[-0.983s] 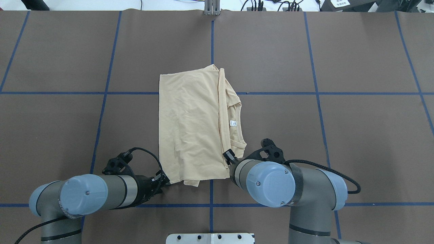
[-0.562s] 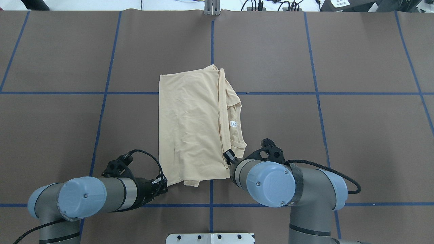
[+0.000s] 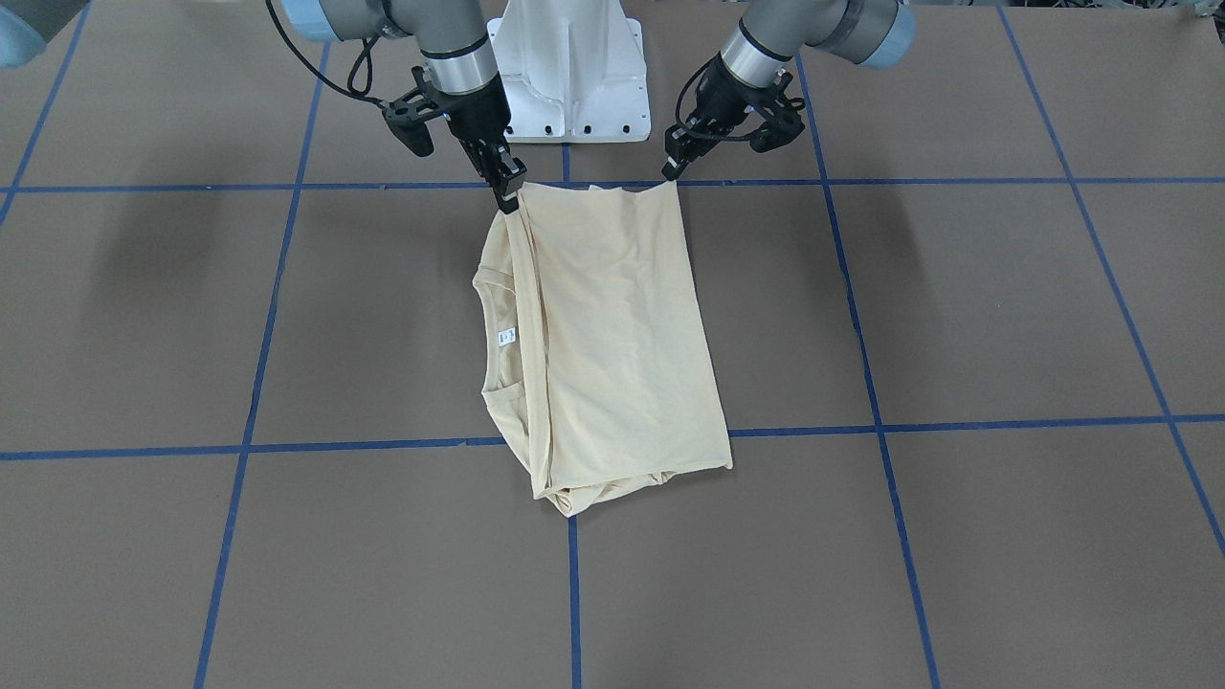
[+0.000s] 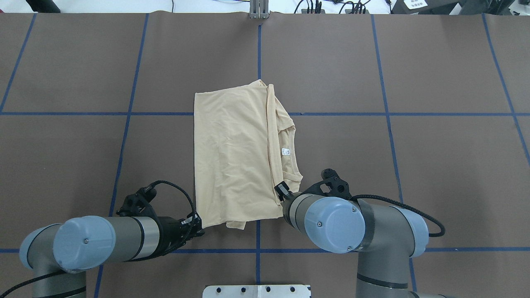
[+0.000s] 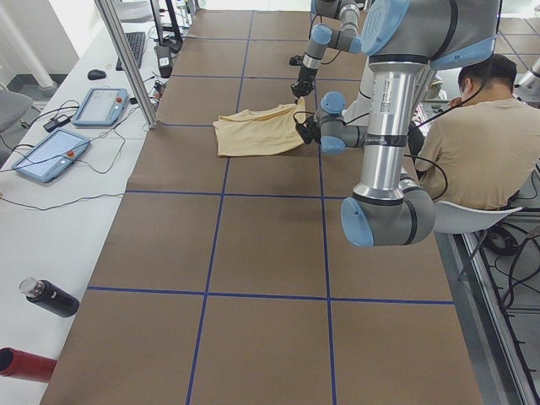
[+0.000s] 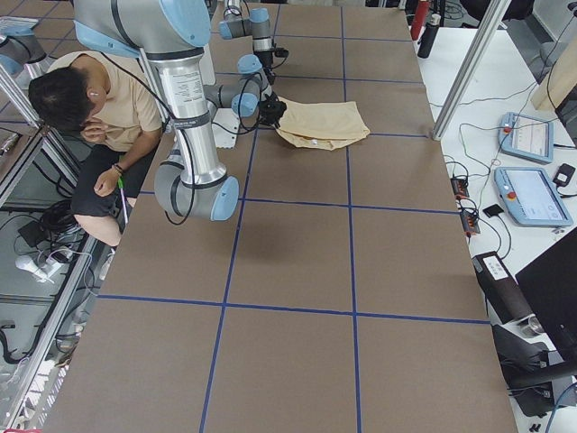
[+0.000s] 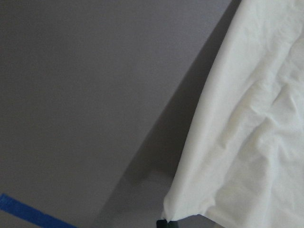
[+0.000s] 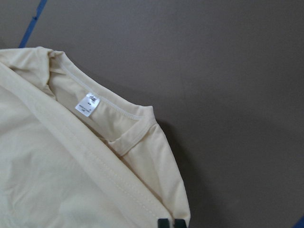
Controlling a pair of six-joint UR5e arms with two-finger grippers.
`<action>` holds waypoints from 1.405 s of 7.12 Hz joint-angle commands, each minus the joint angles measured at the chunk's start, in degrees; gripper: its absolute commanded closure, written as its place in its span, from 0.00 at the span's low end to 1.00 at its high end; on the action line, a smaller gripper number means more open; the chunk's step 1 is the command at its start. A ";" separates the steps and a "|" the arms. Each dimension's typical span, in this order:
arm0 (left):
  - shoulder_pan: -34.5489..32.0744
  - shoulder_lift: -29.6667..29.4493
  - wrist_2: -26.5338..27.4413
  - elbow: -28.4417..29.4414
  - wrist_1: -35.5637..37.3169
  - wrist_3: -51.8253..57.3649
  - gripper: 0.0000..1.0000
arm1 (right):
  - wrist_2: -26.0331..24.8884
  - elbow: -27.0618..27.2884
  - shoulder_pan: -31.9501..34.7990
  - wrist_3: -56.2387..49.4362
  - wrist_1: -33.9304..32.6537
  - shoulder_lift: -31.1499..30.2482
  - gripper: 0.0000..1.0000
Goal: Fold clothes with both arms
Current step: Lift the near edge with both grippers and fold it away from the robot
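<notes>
Lengthwise fore-aft, T-shirt [image 3: 612,344], neck rightward, left hand [image 3: 673,171], right hand [image 3: 508,197] clenched on corners

The left arm [image 4: 147,238] and the right arm [image 4: 387,223] are alike — silver metal tubes and grey rounded joints, each closed by a light blue cap [image 4: 85,242] with one small screw. A black ribbed cable [image 4: 176,185] loops at each wrist. The left gripper [image 3: 669,173] and the right gripper [image 3: 507,198] are black and narrow.
</notes>
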 commanded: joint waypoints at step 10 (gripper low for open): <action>-26.84 -24.31 -11.45 38.08 -5.40 22.98 1.00 | 12.89 -47.19 23.90 -23.62 8.91 28.35 0.72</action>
